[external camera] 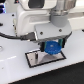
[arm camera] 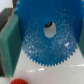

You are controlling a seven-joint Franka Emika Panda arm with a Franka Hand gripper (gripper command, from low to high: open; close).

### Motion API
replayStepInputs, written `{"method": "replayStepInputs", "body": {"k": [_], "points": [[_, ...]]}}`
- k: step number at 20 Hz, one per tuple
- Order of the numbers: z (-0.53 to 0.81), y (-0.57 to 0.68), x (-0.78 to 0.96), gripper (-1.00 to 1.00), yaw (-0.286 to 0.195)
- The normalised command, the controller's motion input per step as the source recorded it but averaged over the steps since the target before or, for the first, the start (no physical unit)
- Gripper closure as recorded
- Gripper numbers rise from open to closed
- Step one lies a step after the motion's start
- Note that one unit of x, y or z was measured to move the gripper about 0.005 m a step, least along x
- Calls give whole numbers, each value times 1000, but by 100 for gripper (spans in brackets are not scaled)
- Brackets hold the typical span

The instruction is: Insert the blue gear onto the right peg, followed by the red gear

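Observation:
My gripper (external camera: 50,48) is shut on the blue gear (external camera: 52,48), holding it by its toothed rim just above the grey black-edged plate (external camera: 36,61). The wrist view is mostly filled by the blue gear (arm camera: 47,37), seen face-on with its centre hole showing. A teal finger pad (arm camera: 8,42) presses against its rim. A sliver of the red gear (arm camera: 19,81) shows on the white surface at the picture's edge. In the exterior view the red gear is out of sight. The right peg is too blurred or covered to pick out in either view.
The white arm and its light grey wrist block (external camera: 47,30) hang over the plate and hide what lies behind. The plate rests on a white table (external camera: 15,67). A dark cable (external camera: 10,35) runs along the exterior view's left.

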Motion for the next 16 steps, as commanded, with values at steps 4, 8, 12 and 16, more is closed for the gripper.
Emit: {"method": "replayStepInputs", "body": {"k": [4,8,12,16], "points": [[25,16,229,100,0],[75,0,174,100,0],[-129,26,174,100,0],[-173,80,194,100,0]]}}
